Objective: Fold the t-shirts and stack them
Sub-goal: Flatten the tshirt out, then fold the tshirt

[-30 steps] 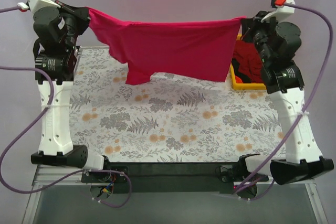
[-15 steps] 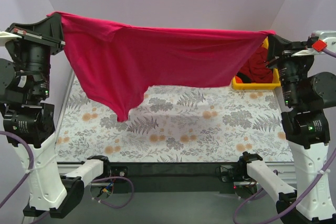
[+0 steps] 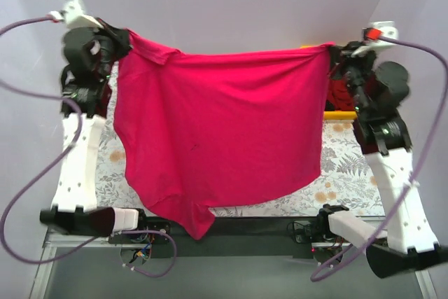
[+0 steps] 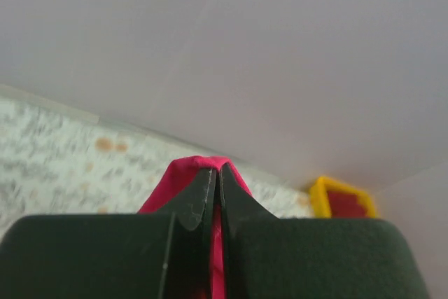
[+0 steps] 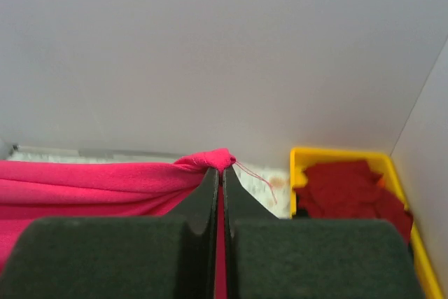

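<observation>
Magenta-pink t-shirt hangs like a curtain between our two raised hands, above the table.
We hold its top edge taut and level, running left to right across the table, so the cloth drops straight down below both hands. Its lowest flap hangs on our left side and overlaps the table's near edge in the top view. Behind the shirt's right edge, the yellow bin holds darker crimson shirts. Our left hand is clenched on one upper corner and our right hand on the other, and each wrist view shows a tuft of pink between the pressed fingers. Neither arm is nearer, since each has its own corner. We judge that laying the shirt flat calls for lowering both hands together.
</observation>
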### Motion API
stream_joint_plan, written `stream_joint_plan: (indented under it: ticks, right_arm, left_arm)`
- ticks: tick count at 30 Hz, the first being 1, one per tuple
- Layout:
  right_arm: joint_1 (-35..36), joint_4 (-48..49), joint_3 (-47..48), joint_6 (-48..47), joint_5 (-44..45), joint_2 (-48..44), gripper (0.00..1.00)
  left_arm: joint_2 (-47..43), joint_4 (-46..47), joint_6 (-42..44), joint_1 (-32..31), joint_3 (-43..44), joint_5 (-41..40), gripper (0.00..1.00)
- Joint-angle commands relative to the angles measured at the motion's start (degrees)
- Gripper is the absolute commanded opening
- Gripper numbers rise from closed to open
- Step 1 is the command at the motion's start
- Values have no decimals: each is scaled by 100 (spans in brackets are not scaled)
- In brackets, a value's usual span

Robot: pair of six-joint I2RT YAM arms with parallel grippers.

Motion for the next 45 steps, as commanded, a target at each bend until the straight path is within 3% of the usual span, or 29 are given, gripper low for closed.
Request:
stream_joint_plan:
  ticks: [1,7,10,17,25,36,45]
  right_arm:
    - [-39,-159,-530,257,-44,717,1]
    - [-65,488,-1286,460,61,2088,1]
    - [-170,832,-1227,434,9,3253,1]
    - [-346,1167,-734,372,-141,4504,1]
    - [-574,1334,-391,390,-246,5052,1]
    - [-812,1624,-119,416,-317,5096,1]
    - [-856,1730,4,390,-484,5192,1]
  left_arm:
    - [616,42,242,32,-947,19,0]
    - [2030,719,366,32,-1845,-96,0]
    - [3152,973,287,32,-1654,-96,0]
    - [4132,1062,172,32,-1161,132,0]
    - [4397,1352,128,32,-923,352,0]
    - [4661,1387,14,32,140,712,0]
    - [4599,1642,313,-64,44,581,0]
